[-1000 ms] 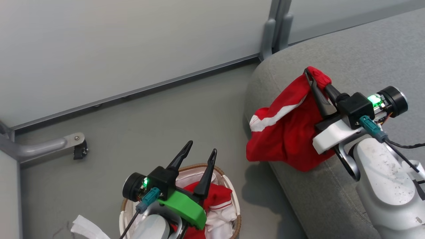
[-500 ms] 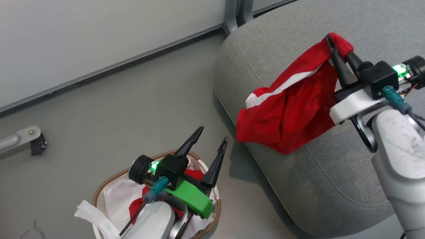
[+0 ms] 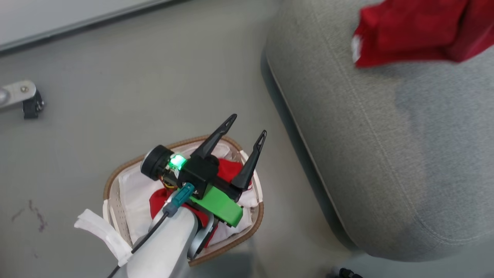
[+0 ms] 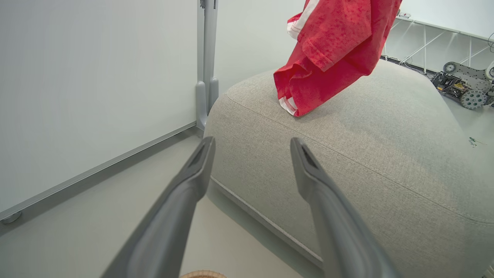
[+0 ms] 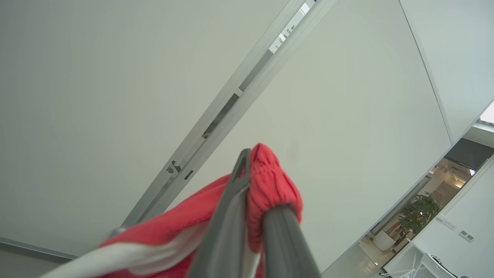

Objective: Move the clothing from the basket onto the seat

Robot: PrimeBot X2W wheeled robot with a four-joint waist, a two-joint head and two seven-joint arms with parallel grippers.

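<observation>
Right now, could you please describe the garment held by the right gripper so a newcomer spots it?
Start at the grey seat. Above it hangs a red garment with a white side stripe, pinched by the right gripper. The other red clothing lies in the basket.

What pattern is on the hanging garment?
Red with a white stripe down the side; seen in both wrist views.

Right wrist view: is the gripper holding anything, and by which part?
The right gripper is shut on the red clothing, pinching a bunched, gathered edge of the fabric.
</observation>
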